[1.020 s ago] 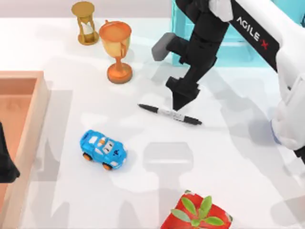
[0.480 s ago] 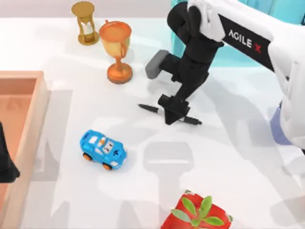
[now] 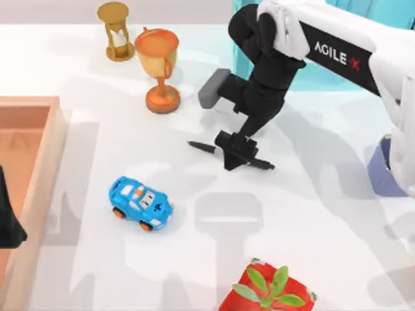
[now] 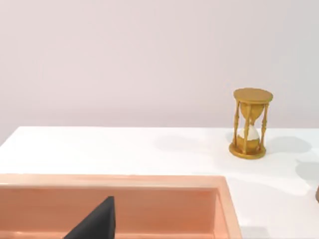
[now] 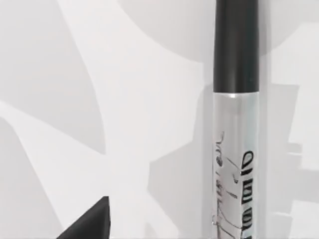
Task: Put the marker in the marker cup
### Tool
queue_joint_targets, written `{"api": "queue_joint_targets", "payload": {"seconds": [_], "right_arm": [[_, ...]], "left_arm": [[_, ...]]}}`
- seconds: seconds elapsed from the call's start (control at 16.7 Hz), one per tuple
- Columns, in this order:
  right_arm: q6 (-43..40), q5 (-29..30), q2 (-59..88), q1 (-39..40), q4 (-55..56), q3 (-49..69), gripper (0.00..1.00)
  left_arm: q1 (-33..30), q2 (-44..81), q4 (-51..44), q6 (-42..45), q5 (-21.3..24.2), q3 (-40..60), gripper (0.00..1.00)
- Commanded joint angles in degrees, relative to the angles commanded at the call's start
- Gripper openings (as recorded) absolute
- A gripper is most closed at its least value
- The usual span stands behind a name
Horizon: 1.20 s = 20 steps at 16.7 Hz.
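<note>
The black marker (image 3: 205, 148) with its grey-white label lies flat on the white table, a little right of centre. My right gripper (image 3: 233, 154) is down over the marker's middle, open, with the barrel not clamped. In the right wrist view the marker (image 5: 236, 124) runs close by and one dark fingertip (image 5: 92, 221) stands apart from it. The periwinkle-blue marker cup (image 3: 381, 170) sits at the right edge, partly hidden behind my right arm. My left gripper (image 3: 8, 223) is parked at the left edge over the wooden tray, with a fingertip (image 4: 97, 224) showing.
A wooden tray (image 3: 39, 107) fills the left side. An orange trophy goblet (image 3: 159, 65) and a gold hourglass (image 3: 117, 32) stand at the back. A blue toy car (image 3: 141, 204) sits left of centre, a red plant pot (image 3: 266, 288) at the front, a teal box (image 3: 324, 74) behind the right arm.
My right gripper has come down and shifted slightly left, from just above the marker to its middle. More of the marker cup shows at the right edge. The left arm is still.
</note>
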Motion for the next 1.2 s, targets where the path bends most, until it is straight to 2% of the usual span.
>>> {"api": "queue_joint_targets", "payload": {"seconds": [0.06,0.84,1.2], "right_arm": [[0.0,0.0,0.0,0.0,0.0,0.0,1.00],[0.0,0.0,0.0,0.0,0.0,0.0,0.02],[0.0,0.0,0.0,0.0,0.0,0.0,0.00]], "left_arm": [[0.0,0.0,0.0,0.0,0.0,0.0,1.00],[0.0,0.0,0.0,0.0,0.0,0.0,1.00],[0.0,0.0,0.0,0.0,0.0,0.0,1.00]]}}
